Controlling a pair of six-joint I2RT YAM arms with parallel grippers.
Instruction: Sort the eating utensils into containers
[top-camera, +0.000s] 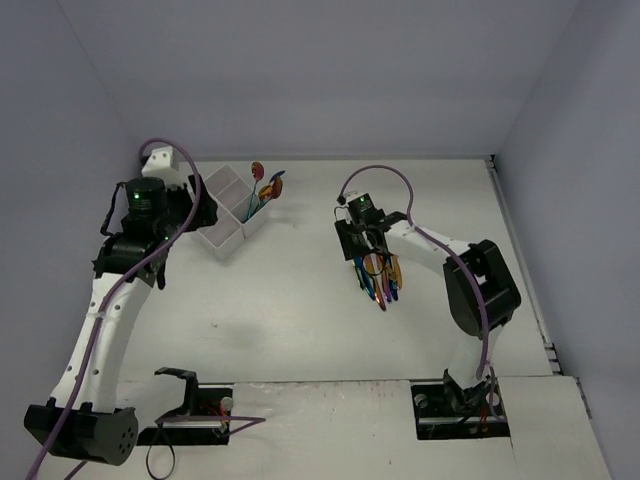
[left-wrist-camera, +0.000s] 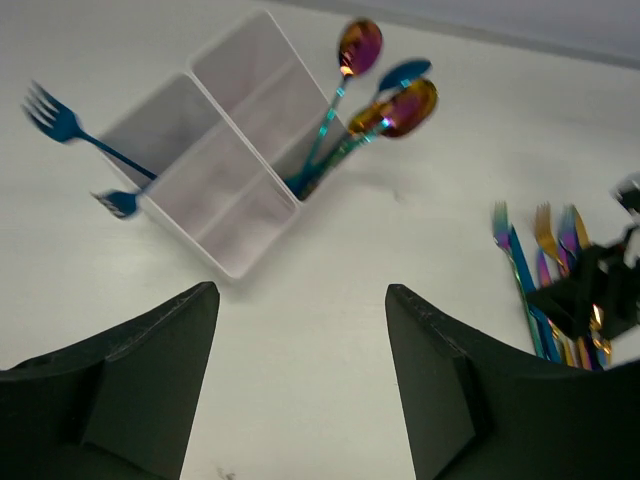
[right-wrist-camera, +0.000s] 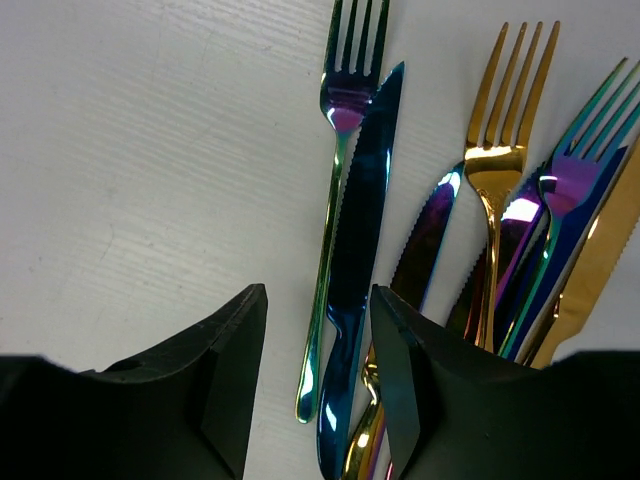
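1. Straddling the handles of an iridescent purple-green metal fork (right-wrist-camera: 345, 100) and a dark blue serrated knife (right-wrist-camera: 365, 200), the narrow, not-yet-pinching right gripper (right-wrist-camera: 318, 292) seems to be starting a pick
2. The next move is calling for isolating one utensil
3. The left gripper (left-wrist-camera: 300, 290) is hanging wide, empty
4. Its view is showing the white four-compartment plastic box (left-wrist-camera: 265, 240) holding rainbow spoons (left-wrist-camera: 405, 108) and a blue fork (left-wrist-camera: 55, 115) in separate compartments
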